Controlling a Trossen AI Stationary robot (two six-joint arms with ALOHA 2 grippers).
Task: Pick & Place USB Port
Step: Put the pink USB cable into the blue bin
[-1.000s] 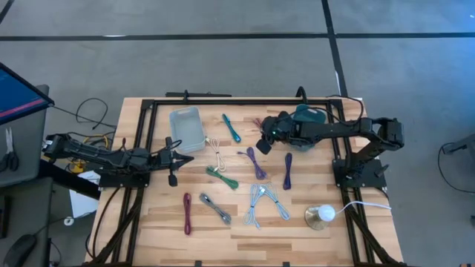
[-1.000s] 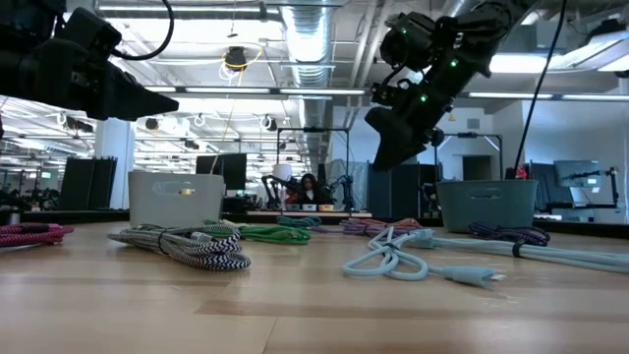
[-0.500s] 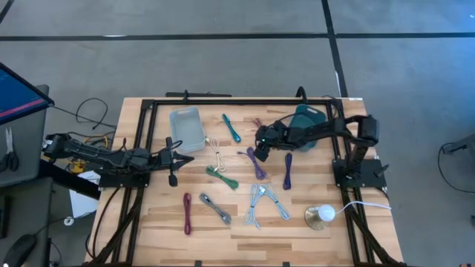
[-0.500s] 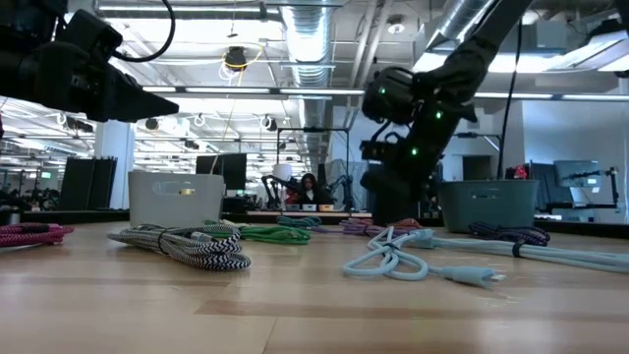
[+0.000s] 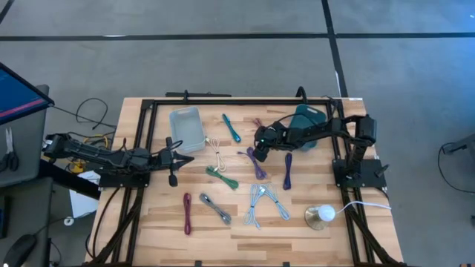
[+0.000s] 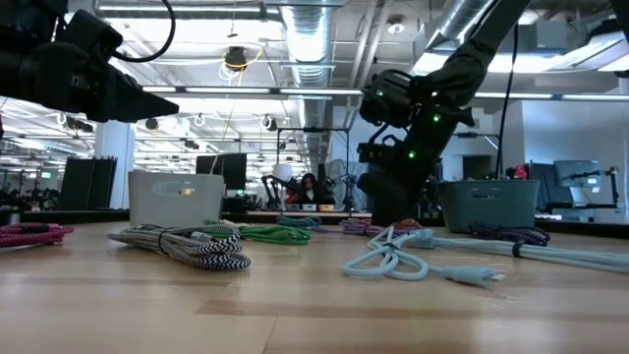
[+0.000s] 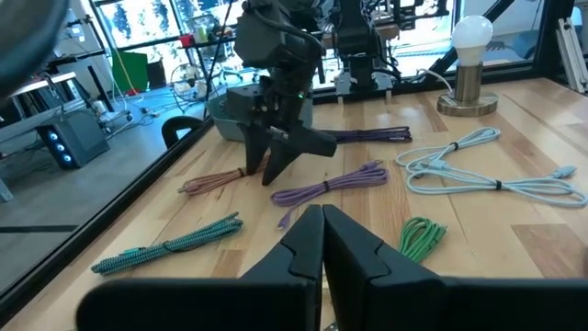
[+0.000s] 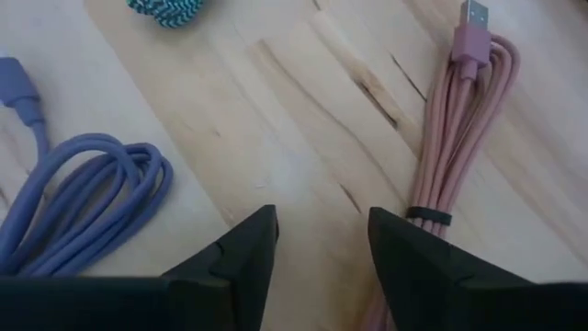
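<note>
Several bundled USB cables lie on the wooden table. My right gripper is open, slanting down close over bare wood between a pink cable and a lilac cable. In the high view it is right of the table's middle, above the purple cable. The pink cable, USB plug at its end, lies flat beside one finger. My left gripper waits shut at the left, held level above the table. My right gripper has one finger right against the pink cable's banded stretch, which lies flat on the table. I cannot tell whether that finger touches it. Nothing is between the fingers but wood.
A clear bin stands far left and a teal bin sits under my right arm. Teal, white, green, dark purple, light blue, grey and maroon cables lie around. A lamp bulb is near right.
My right gripper has come down from well above the table to just over the wood, shifting a little toward the table's left edge and tipping further down. It now stands low among the cables. No cable has moved.
</note>
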